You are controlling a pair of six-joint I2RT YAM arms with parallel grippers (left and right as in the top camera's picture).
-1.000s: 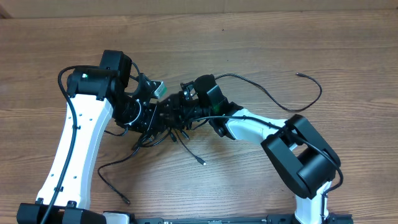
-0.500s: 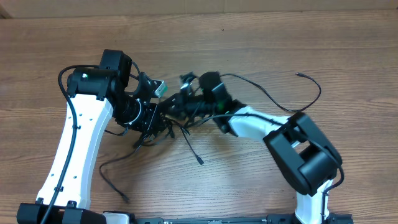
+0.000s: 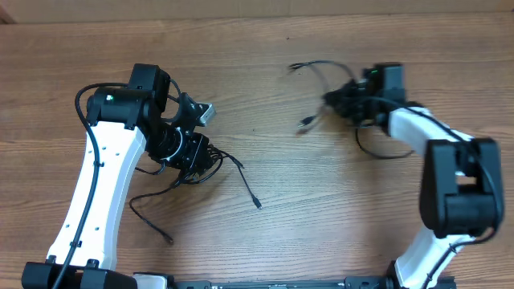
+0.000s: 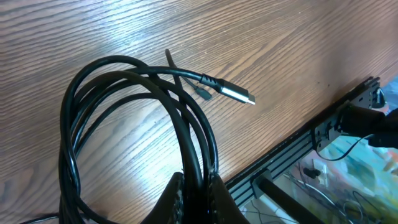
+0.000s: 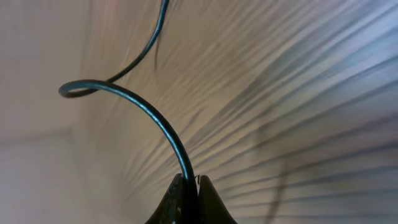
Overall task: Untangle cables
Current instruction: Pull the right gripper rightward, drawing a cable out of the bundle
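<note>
- Overhead: your left gripper [image 3: 201,156] is clamped on the coiled bundle [image 3: 210,163], which hangs above the table [image 3: 265,249]. Your right gripper [image 3: 337,100] is closed on a loose strand [image 3: 320,63], well to the right of the bundle.
- Risk: tails trail below and right of the bundle, one ending in a plug [image 3: 258,207]. If you move the bundle, they may drag and cross again.
- Risk: the loose strand looks blurred, so it is likely swinging. It could whip back toward the bundle or snag the right arm's own wiring.
- No writing is readable here.
- Left wrist: the left gripper [image 4: 194,186] is pinched shut on several turns of the bundle [image 4: 115,60] at once. A silver-tipped plug [image 4: 239,94] pokes out on the far side of the loops.
- Risk: holding all the turns together locks the coil, so a pull would tighten it rather than free it. The silver-tipped plug could also catch inside a loop.
- Risk: the table-edge rail [image 4: 298,134] sits near the bundle's right side, and a tail could hook on it.
- No marking on the silver-tipped plug is legible.
- Right wrist: the right gripper [image 5: 189,183] is shut on the single loose strand [image 5: 140,102], which curls away above the fingers. The view is heavily blurred.
- Risk: the strand is held only at the very fingertips, so a quick move may let it slip out.
- No text or brand is visible.
</note>
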